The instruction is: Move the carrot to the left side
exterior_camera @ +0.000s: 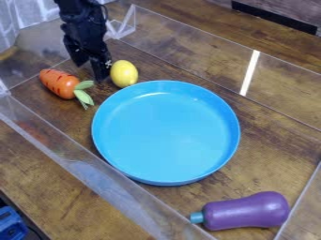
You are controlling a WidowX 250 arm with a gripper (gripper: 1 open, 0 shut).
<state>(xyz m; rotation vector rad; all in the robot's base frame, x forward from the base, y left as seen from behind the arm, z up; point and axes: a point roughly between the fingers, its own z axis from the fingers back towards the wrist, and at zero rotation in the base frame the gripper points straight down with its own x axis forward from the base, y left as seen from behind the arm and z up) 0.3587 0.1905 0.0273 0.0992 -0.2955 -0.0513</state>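
Three toy foods and one plate lie on a wooden table (269, 89) walled by clear plastic panels. Carrot (58, 82): far-left part of the surface, lying on its side, orange body pointing up-left, pale green top pointing toward the blue plate (166, 131); it touches neither the plate nor the lemon. Lemon (123, 72): just right of the carrot's leafy end, near the plate's upper-left rim. Eggplant (246, 211): bottom right, well apart from the rest, plainly not involved.

Gripper (88, 62): black, pointing steeply down, between carrot and lemon and slightly behind both. Jaws look parted w/ nothing between them; the dark fingers blur together, so the gap is hard to read exactly. No object is held.

Judgement: carrot sits loose on the table at the left side, w/ the plate filling the centre, so the goal position looks met or nearly so. Open jaws above a bare patch suit either a release or an approach; which one can't be told from this view. Risk if the arm drops further: a finger nudging the lemon, which would roll easily.
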